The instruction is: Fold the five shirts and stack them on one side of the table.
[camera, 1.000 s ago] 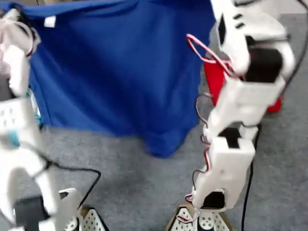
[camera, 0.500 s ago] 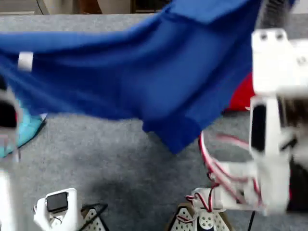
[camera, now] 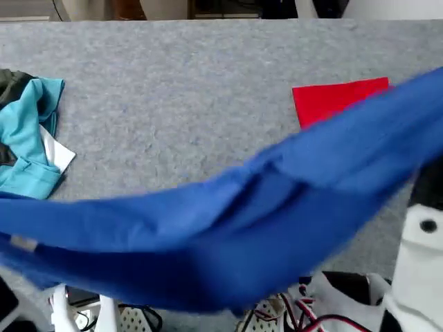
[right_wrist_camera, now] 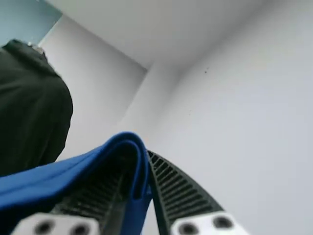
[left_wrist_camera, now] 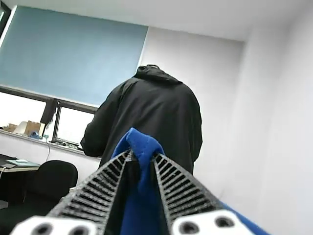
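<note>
My left pincer [left_wrist_camera: 142, 154] is clenched on a fold of the large blue cotton shirt [camera: 228, 228], and my right pincer [right_wrist_camera: 139, 164] grips another edge — the cloth hangs stretched between them, above the grey felt table [camera: 173, 76]. On the table lie a flat folded red shirt [camera: 338, 100] to the right and a crumpled teal shirt [camera: 28, 138] at the left edge.

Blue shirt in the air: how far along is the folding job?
Done: one red shirt lies folded flat on the table. In hand: the blue shirt hangs stretched between the left gripper and right gripper, both clamped on it, not yet folded. Left: a teal shirt and a dark garment lie crumpled at the table's edge; no stack yet.
</note>
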You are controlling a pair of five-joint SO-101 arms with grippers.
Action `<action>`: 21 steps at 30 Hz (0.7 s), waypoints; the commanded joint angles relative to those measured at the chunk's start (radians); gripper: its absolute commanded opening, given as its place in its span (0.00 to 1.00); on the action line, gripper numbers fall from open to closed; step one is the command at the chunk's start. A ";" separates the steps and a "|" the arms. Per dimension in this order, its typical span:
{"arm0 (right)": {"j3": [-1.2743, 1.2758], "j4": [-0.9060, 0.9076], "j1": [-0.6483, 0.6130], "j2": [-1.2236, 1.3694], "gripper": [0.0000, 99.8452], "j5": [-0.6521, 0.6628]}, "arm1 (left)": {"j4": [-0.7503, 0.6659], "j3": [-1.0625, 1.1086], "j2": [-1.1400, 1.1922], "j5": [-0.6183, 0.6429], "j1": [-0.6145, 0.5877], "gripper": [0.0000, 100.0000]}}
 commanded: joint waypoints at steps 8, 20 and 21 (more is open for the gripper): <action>0.219 -0.034 0.007 0.091 0.00 0.006 | 0.118 0.130 -0.005 -0.008 -0.008 0.02; 0.667 -0.385 -0.099 0.418 0.00 0.012 | -0.795 1.165 0.005 -0.008 -0.006 0.02; 0.688 -0.416 -0.110 0.450 0.00 0.012 | -0.893 1.232 0.016 -0.009 -0.003 0.02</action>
